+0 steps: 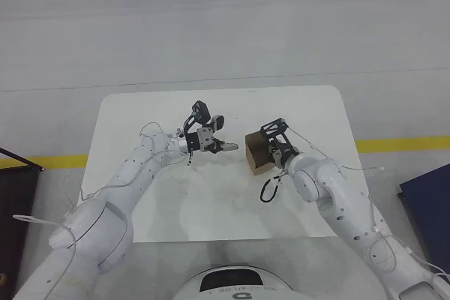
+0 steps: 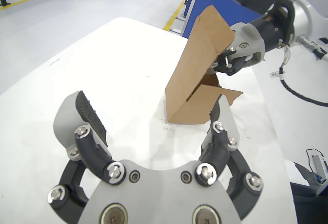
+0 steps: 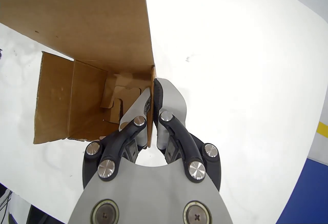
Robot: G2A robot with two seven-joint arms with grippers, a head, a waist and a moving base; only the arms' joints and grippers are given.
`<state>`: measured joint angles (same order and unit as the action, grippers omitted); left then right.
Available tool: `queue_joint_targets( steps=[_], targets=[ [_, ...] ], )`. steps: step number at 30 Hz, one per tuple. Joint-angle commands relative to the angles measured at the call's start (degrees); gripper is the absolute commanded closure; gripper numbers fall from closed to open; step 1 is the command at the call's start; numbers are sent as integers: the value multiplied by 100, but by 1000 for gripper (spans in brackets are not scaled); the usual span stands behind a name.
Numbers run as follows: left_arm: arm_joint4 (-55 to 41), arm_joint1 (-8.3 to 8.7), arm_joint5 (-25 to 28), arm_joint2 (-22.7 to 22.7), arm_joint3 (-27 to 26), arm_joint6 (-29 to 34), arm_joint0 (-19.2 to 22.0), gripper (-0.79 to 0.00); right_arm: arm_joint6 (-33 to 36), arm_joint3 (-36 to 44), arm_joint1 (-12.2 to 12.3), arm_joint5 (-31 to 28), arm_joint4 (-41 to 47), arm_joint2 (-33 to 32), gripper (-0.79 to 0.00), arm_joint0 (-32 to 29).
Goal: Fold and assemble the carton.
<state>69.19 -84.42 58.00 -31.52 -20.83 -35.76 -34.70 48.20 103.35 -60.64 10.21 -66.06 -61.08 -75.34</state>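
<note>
The carton (image 1: 256, 153) stands upright on the white worktop (image 1: 210, 202), its open end up. The right jaws are clamped on one of its side walls. In the right wrist view one finger (image 3: 135, 107) reaches down inside the carton and the other finger (image 3: 169, 99) presses on the outside of the same wall, with the cardboard edge pinched between the dark pads. Down in the carton, the bottom flaps lie folded across one another. A tall flap rises straight from the wall next to the held one, and a shorter flap stands open on the wall opposite the grip.

The left jaws are spread wide and hold nothing. They sit low over the worktop, just beside the carton, on the side away from the right jaws and pointing at it. In the left wrist view a low flap (image 2: 215, 96) juts out from the carton's foot toward them. One fingertip (image 2: 222, 107) overlaps that flap's edge, and I cannot tell whether they touch.

A black cable loop (image 1: 268, 191) hangs from the right arm's wrist near the carton.
</note>
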Motion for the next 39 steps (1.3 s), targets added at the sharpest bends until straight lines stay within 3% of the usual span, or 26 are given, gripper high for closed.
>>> queue_joint_targets(
  steps=[1, 4, 5, 6, 7, 9, 11, 17, 23, 26, 28, 39],
  targets=[
    [-53, 21, 0, 105, -12, 0, 13, -785, -18, 26, -16, 78, 121, -36, 0, -21],
    [-122, 53, 0, 254, 10, 39, 64, -785, -75, -37, -51, 24, 668, -139, 0, -22],
    [-141, 60, 0, 293, 27, 71, 85, -785, -75, -78, -60, -17, 853, -185, -271, -15],
    [-162, 66, 0, 325, 45, 105, 102, -785, -73, -123, -67, -47, 1041, -238, -462, -7],
    [-176, 70, 0, 352, 67, 146, 123, -785, -75, -173, -71, -66, 1149, -285, -570, 3],
    [-186, 70, 0, 390, 109, 247, 165, -785, -95, -254, -86, -100, 1480, -372, -680, -1],
    [-203, 64, 0, 402, 136, 326, 200, -785, -163, -320, -93, -136, 1729, -466, -723, -22],
    [-84, 44, -138, 416, 85, 503, 274, -785, -414, -463, -94, -542, 2615, -812, -650, -201],
    [166, 43, -354, 439, -98, 667, 275, -785, -513, -692, -68, -1321, 3662, -1221, -560, -391],
    [183, 38, -323, 423, -221, 751, 263, -785, -553, -810, -44, -1815, 4080, -1407, -489, -526],
    [161, 28, -312, 403, -308, 820, 255, -785, -586, -894, -32, -2047, 4295, -1505, -400, -605],
    [-217, -108, -804, 231, -552, 1797, 242, -785, -706, -1079, 6, -2593, 4733, -1707, -329, -802]
  ],
)
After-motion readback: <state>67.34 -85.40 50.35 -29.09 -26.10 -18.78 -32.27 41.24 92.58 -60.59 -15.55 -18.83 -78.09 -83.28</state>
